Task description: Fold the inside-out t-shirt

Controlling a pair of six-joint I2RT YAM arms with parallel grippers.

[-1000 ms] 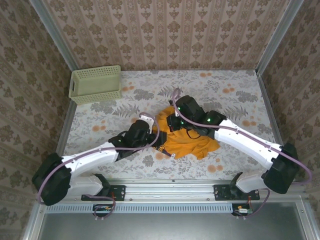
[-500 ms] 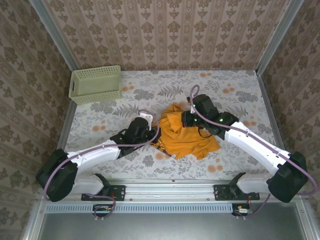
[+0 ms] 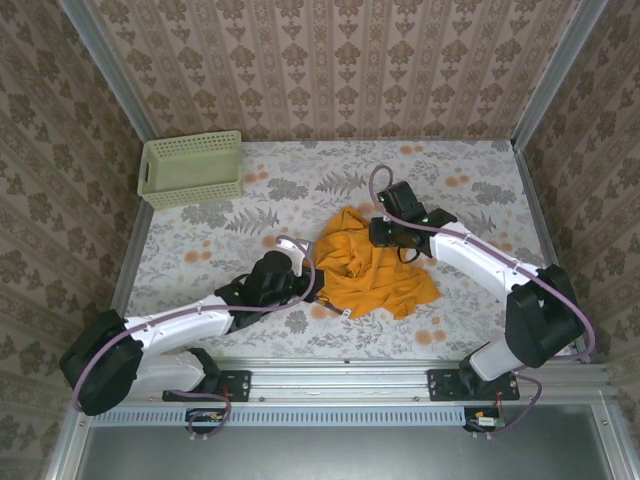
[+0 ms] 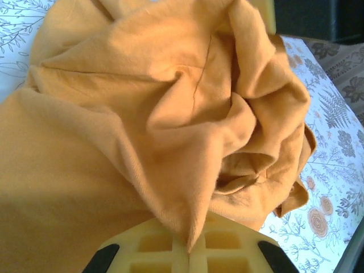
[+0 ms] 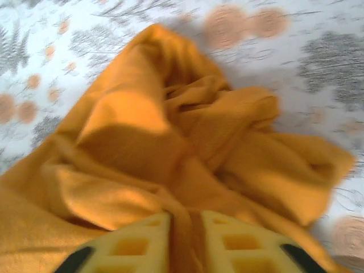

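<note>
I am looking at a floral-patterned counter (image 3: 470, 190) boxed in by wallpapered walls (image 3: 330, 60) on three sides. A pale green basket (image 3: 190, 168) is sitting in the far left corner, and bare counter is showing along the far edge and to the right. The inside-out t-shirt (image 3: 385, 280) is lying crumpled mid-counter, slightly right of middle. The left fingers (image 4: 149, 244) are pinching a fold at its left edge. The right fingers (image 5: 242, 244) are opening above its far side.
</note>
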